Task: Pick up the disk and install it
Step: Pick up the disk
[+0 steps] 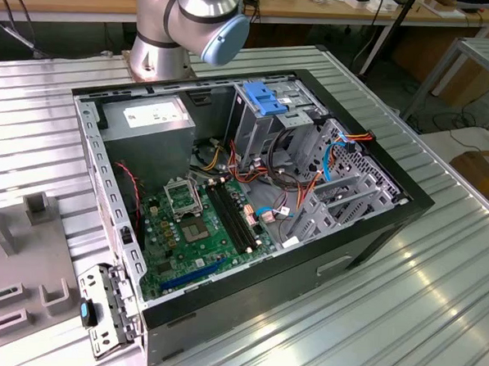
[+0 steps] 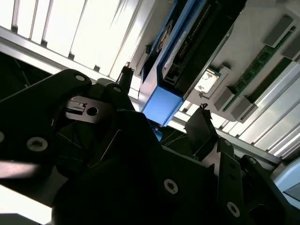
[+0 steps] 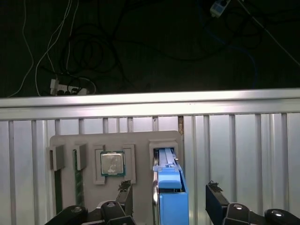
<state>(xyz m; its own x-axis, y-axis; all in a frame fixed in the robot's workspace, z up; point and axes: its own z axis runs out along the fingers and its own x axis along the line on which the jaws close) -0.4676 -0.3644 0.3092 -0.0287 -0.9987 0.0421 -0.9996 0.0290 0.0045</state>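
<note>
gripper wide around upright disk

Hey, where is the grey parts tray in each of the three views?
Exterior view: grey parts tray at the exterior view's left edge, beside the computer case.
First wrist view: past the open fingers, holding the disk and a chip.
Second wrist view: tray behind the disk, chip alongside.
Shared landmark: the ribbed metal table.

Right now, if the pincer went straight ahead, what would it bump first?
Probably the disk, standing on edge in the grey holder, straight ahead of the open pincer; depth is hard to judge.
</note>
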